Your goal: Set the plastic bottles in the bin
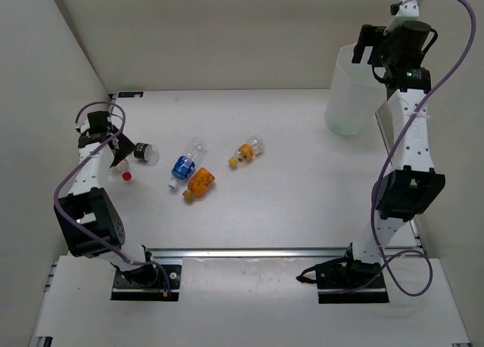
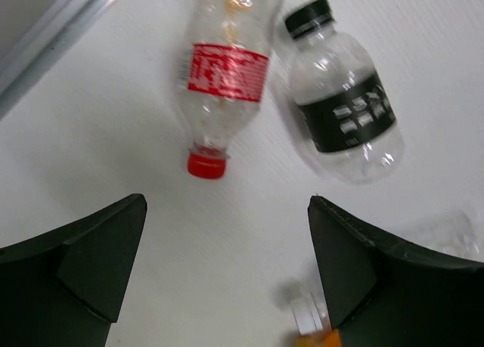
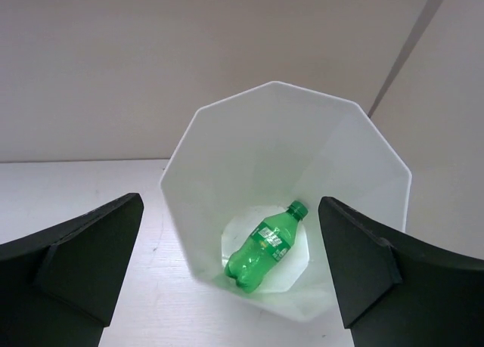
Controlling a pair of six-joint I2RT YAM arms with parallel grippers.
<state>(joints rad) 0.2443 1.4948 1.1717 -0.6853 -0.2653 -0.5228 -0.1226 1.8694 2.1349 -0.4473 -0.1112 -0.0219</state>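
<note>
Near row: orange bottle [image 1: 200, 183] lies on its side on the desk [image 1: 302, 188], cap toward the arm bases, touching or almost touching the blue-label bottle [image 1: 183, 165] just behind it.

L gripper [image 1: 123, 156] is low over the desk's left side, fingers [image 2: 91, 264] wide apart, nothing between them. Wrist view: clear red-label bottle [image 2: 227, 75] lies ahead of the gap with its red cap toward the gripper. Black-label bottle [image 2: 340, 113] is just beside it on the right, caps at opposite ends; can't tell if they touch. Both lie flat.

Mid desk: yellow-capped bottle [image 1: 248, 150], on its side, apart from the others. So 5 bottles on the desk.

Far right: bin [image 1: 352, 90] upright at the back. R gripper [image 3: 231, 233] hangs above its mouth, fingers spread, empty. One green bottle [image 3: 266, 245] lies on the bin floor. Est. 1 of 6 done.

Handling (judgement):
- Red-label bottle looks empty, so very light. Thin walls will dent under squeeze.
- Smooth round body, likely to roll or skid if nudged from one side.
- Take hold mid-body on the label band, jaws across the long axis. Avoid the neck and cap: too narrow, it would pivot.
- Black-label neighbour is close, so the right finger may bump it on descent.
</note>
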